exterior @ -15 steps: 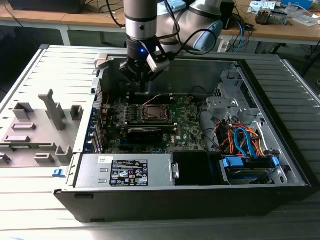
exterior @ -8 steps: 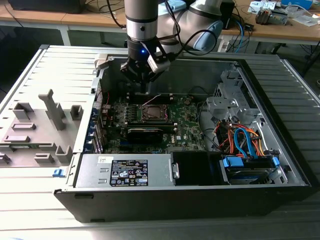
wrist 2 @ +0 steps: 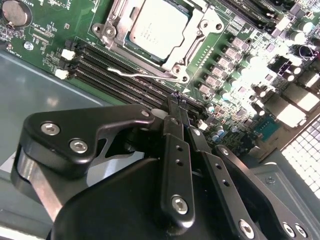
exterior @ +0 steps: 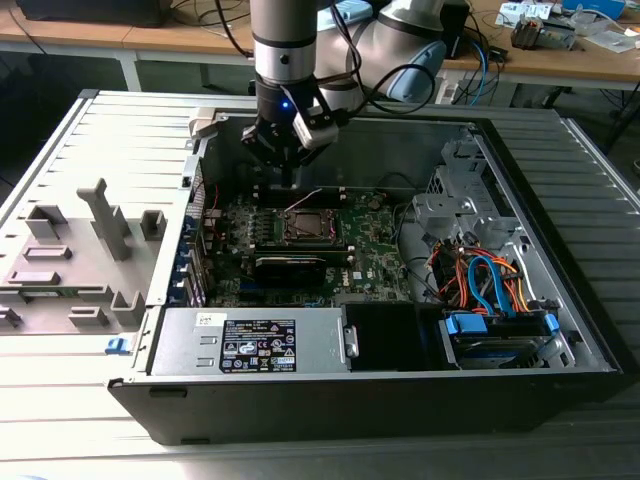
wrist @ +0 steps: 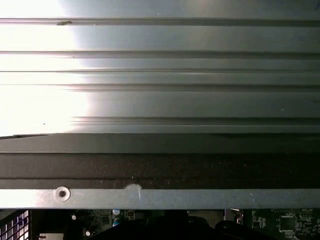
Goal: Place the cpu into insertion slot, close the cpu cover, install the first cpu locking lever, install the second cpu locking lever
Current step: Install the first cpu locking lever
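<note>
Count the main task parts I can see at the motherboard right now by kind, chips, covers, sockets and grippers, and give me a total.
CPU chip, seated in the socket: 1
CPU cover, closed around the chip: 1
Insertion slot: 1
Gripper, above the board beside the socket: 1
Total: 4

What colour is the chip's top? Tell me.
Silvery grey; the chip shows best in the second wrist view.

Ribbed grey table (exterior: 60, 400) under open computer case (exterior: 560, 370) and grey fixture (exterior: 75, 255)
</note>
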Controlling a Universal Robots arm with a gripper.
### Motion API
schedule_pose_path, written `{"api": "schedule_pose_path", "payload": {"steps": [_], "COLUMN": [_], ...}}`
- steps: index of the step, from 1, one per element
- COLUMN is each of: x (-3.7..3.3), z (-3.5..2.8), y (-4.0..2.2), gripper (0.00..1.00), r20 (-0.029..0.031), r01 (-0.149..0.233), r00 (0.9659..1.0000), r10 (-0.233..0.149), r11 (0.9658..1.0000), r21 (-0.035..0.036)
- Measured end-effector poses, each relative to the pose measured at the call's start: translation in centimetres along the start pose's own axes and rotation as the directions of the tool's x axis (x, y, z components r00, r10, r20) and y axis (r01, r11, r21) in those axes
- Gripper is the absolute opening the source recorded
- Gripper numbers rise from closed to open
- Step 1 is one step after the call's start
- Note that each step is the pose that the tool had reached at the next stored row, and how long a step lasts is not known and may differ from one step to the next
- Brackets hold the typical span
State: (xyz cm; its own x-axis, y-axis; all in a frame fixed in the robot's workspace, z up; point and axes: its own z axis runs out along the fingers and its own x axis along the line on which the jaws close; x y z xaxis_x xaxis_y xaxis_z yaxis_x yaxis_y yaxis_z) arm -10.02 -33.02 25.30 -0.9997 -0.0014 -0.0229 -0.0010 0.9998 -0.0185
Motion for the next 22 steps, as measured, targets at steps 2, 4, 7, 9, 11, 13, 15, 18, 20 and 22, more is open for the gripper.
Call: {"api": "schedule_pose_path", "payload": {"steps": [2,4,7,9,11,13,15,18,20,22], "x": [-0.01,-0.01,-0.03,-0.03,-0.03,-0.02,-0.02,-0.01,-0.01,-0.01], "z": [0.0,0.0,0.0,0.01,0.04,0.16,0.23,0.58,0.6,0.64], "y": [0.0,0.0,0.0,0.0,0.0,0.0,0.0,0.01,0.01,0.01], "gripper": [0.11,0.11,0.11,0.11,0.11,0.11,0.11,0.11,0.11,0.11], "r20": [0.0,0.0,0.0,0.0,0.0,0.0,0.0,0.0,0.0,0.0], "r01": [0.0,0.0,0.0,0.0,0.0,0.0,0.0,0.0,0.0,0.0], "r00": [1.0,1.0,1.0,1.0,1.0,1.0,1.0,1.0,1.0,1.0], "r10": [0.0,0.0,0.0,0.0,0.0,0.0,0.0,0.0,0.0,0.0], "r11": [1.0,1.0,1.0,1.0,1.0,1.0,1.0,1.0,1.0,1.0], "r21": [-0.0001,-0.0001,0.0,0.0,0.0,0.0,0.0,-0.0001,0.0,0.0]}}
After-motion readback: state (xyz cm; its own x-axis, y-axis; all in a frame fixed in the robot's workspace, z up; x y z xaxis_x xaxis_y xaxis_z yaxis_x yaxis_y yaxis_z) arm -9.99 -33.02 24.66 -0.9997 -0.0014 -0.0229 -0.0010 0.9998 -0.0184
